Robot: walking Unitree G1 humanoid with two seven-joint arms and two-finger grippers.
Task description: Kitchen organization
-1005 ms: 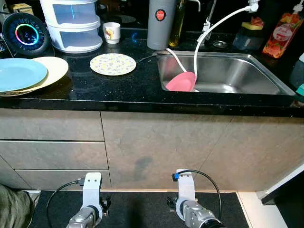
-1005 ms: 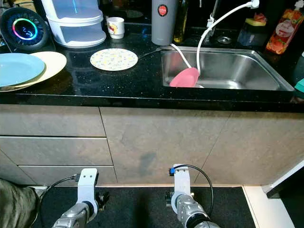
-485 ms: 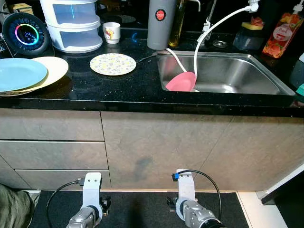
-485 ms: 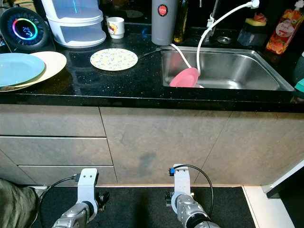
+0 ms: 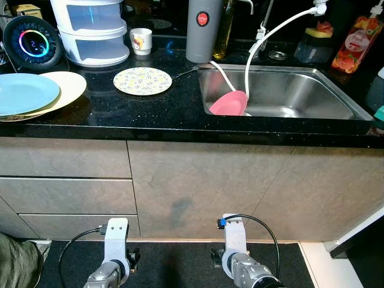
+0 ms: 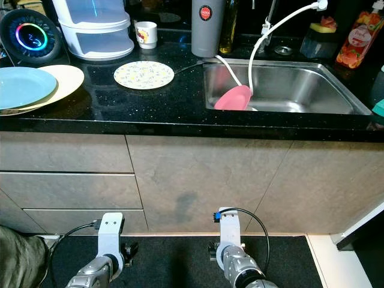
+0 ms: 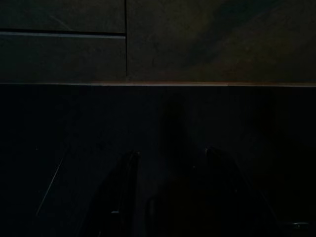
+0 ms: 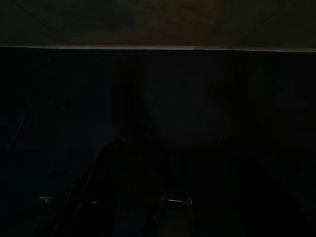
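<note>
No movement; both arms (image 5: 114, 252) idle.

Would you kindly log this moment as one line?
arms: both idle, hanging low | blue plate: on cream plate | pink ladle: in sink

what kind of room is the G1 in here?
A home kitchen, most likely: a black counter with a steel sink and hose tap, stacked plates, and drawers below. Both arms hang idle.

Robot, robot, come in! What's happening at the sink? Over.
Both arms hanging idle by the cabinets. Pink ladle leaning in sink. Plates untouched on counter. Over.
</note>
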